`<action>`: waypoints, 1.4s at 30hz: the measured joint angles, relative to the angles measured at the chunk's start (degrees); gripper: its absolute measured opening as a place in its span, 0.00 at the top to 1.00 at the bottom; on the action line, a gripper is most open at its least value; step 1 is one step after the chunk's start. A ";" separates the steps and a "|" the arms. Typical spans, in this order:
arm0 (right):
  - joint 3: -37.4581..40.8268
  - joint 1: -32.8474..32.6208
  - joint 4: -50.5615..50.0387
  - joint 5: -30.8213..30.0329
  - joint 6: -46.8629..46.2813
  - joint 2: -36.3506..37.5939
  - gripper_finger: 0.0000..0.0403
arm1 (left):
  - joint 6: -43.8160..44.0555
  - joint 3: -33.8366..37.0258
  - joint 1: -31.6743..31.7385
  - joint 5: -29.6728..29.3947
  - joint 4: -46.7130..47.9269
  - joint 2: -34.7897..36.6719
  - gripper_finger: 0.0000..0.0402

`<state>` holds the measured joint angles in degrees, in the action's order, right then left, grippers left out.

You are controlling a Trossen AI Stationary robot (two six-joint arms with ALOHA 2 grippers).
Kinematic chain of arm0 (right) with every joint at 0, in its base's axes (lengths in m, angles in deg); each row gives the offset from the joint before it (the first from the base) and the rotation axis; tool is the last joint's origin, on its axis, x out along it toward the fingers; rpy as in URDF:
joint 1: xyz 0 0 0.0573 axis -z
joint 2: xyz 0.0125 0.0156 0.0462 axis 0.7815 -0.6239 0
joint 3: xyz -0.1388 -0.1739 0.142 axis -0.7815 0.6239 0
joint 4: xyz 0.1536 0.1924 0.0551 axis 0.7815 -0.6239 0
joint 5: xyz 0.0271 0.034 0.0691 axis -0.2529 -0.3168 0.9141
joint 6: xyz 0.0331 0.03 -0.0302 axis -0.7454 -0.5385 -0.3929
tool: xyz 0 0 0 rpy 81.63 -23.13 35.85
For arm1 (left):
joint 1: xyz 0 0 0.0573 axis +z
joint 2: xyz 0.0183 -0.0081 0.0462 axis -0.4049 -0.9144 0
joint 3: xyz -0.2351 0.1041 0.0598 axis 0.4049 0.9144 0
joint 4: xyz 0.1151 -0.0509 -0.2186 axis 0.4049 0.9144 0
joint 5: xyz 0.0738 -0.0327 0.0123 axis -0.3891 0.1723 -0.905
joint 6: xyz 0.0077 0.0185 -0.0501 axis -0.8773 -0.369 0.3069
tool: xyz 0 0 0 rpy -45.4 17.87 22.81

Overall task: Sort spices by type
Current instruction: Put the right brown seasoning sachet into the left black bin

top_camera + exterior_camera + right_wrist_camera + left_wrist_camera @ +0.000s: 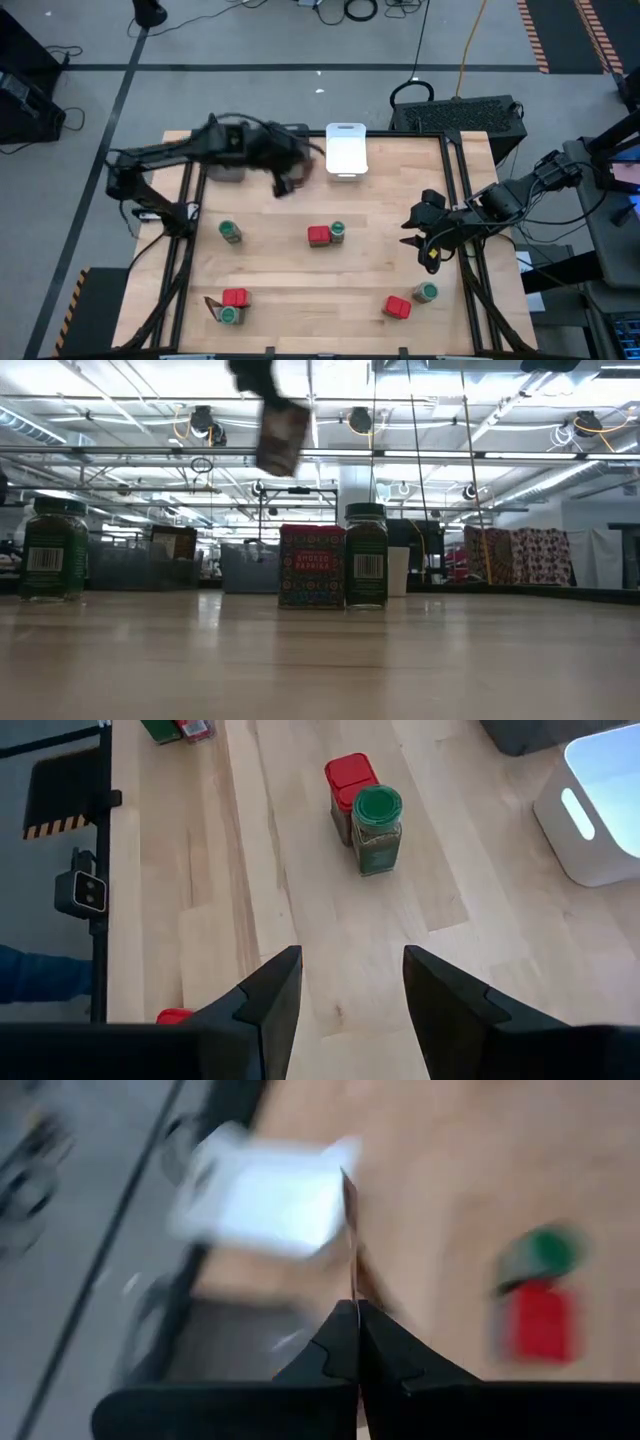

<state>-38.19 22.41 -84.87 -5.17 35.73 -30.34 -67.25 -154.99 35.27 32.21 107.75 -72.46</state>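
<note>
Left gripper (290, 178): up over the tabletop (370, 210), just beside the white bin (346, 148), fingers (335, 1342) pinched tight on a flat brown packet (281, 436).
Packet: it hung edge-on between those fingers, well off the wood.
Middle: a red tin (318, 236) touched a green-lidded jar (338, 232).
Right gripper (425, 238): it waited near the right edge, fingers (270, 992) spread apart, nothing between them.
</note>
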 joint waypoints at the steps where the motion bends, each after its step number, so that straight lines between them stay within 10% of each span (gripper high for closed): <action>1: 0.00 0.00 0.44 -0.01 0.01 -0.01 0.60 | 0.00 0.61 1.66 -0.98 1.72 1.49 1.00; 14: 2.32 -0.42 9.09 -0.22 0.96 -0.16 0.60 | -3.14 18.76 22.82 1.60 4.47 21.28 1.00; 42: 2.32 -0.42 9.62 0.02 -4.43 -2.71 0.60 | -15.39 40.96 38.81 5.26 -10.99 23.80 1.00</action>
<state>-35.88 21.99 -75.25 -5.15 31.30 -33.05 -82.64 -114.03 74.08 37.47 96.77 -48.66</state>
